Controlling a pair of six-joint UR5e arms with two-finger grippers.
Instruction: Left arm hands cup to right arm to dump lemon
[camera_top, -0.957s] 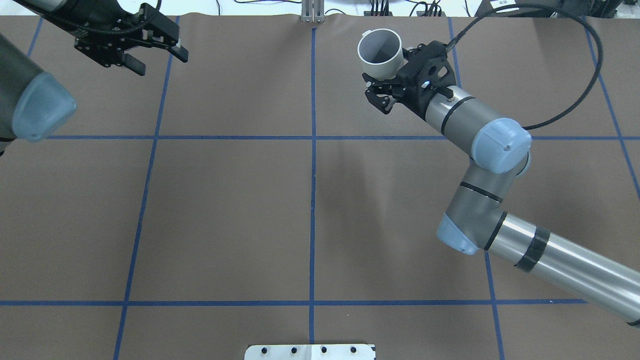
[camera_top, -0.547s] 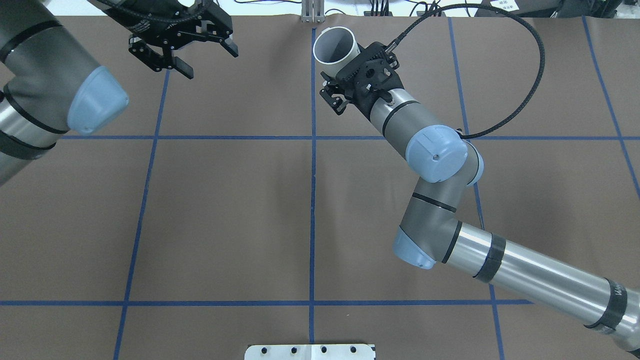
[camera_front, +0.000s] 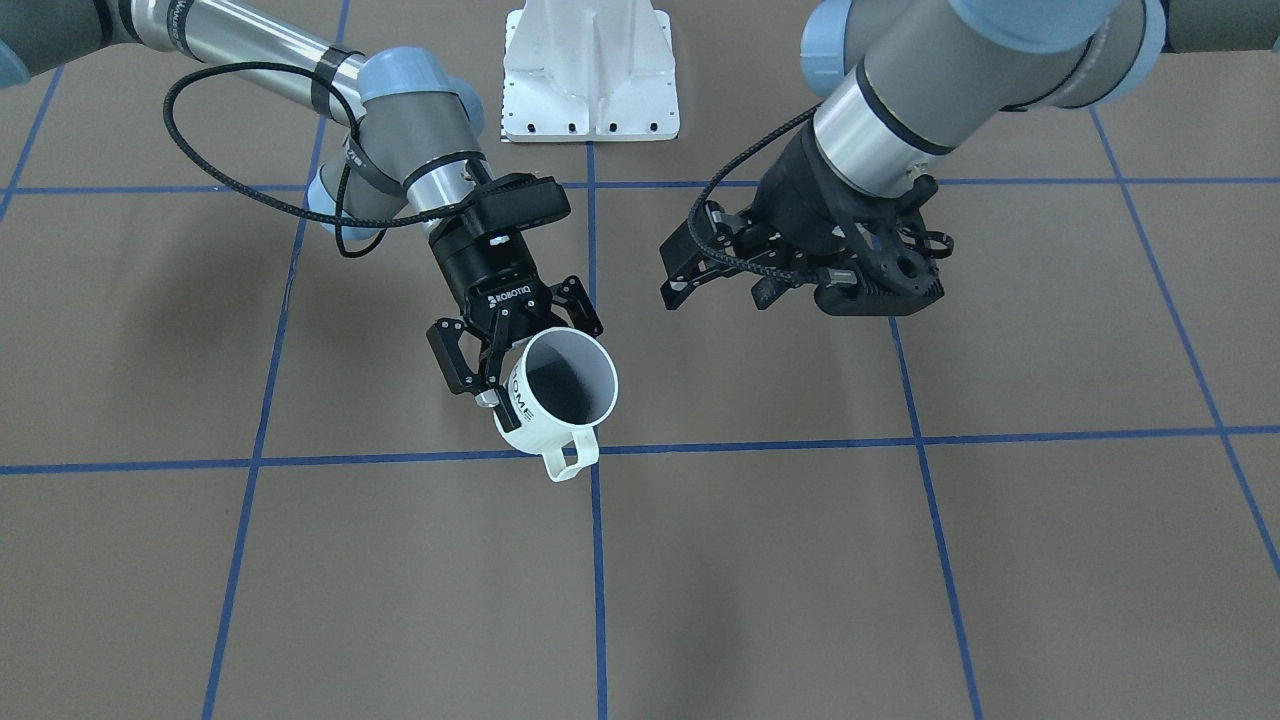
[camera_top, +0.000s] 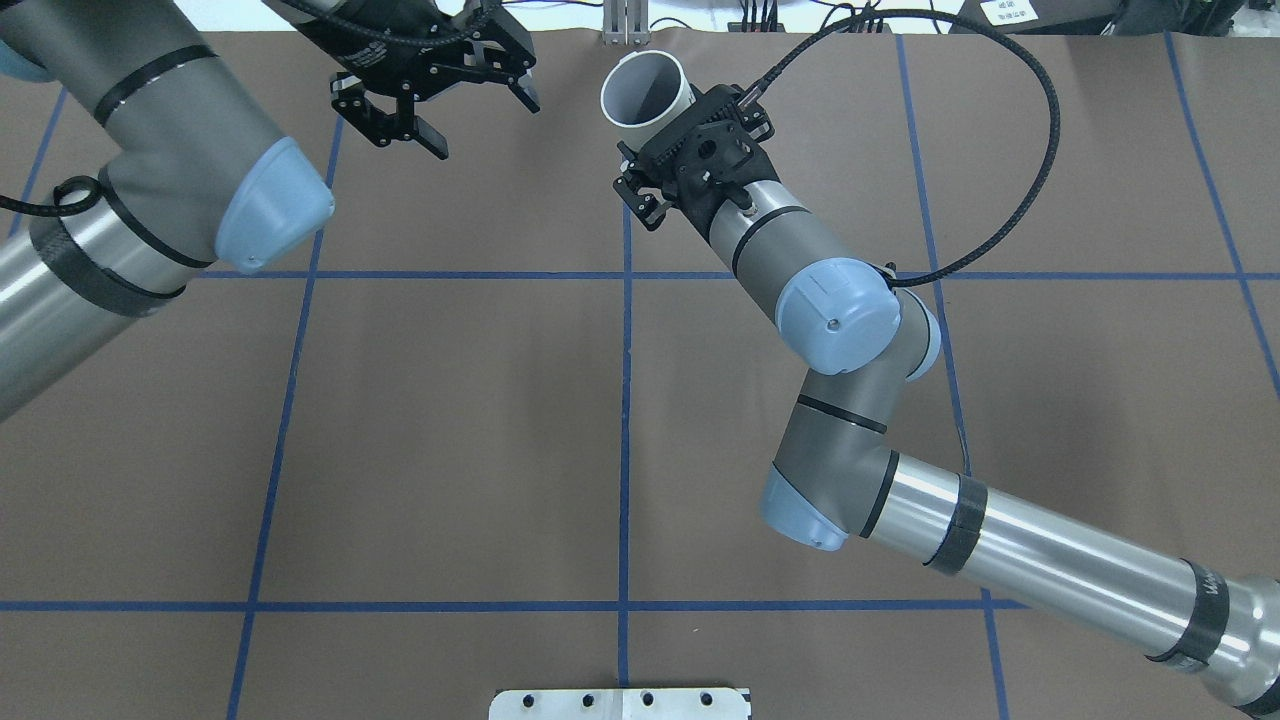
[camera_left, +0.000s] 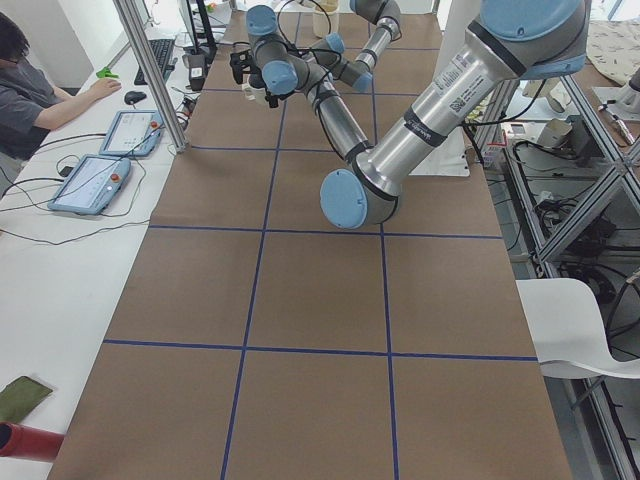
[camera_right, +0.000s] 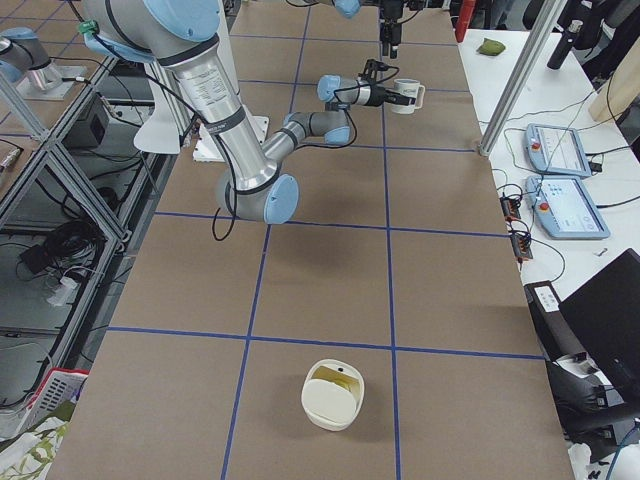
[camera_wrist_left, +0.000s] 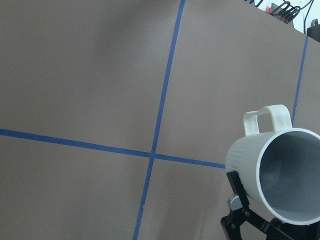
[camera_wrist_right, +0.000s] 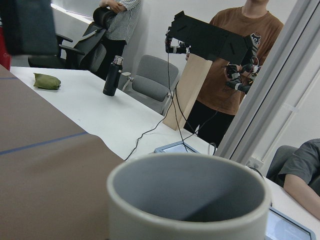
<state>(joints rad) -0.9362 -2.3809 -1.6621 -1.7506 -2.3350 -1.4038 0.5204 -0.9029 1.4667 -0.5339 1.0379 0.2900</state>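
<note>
A brown table covering gridded with blue tape lines borders a white desk, grey chair beyond.

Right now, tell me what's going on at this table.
The right arm's fingers are closed on the white mug and hold it in the air above the table, mouth roughly upward. What shows of the mug's inside looks empty, and no lemon is visible in it. The left arm's fingers hang open and empty a little way to the side, touching nothing.
</note>
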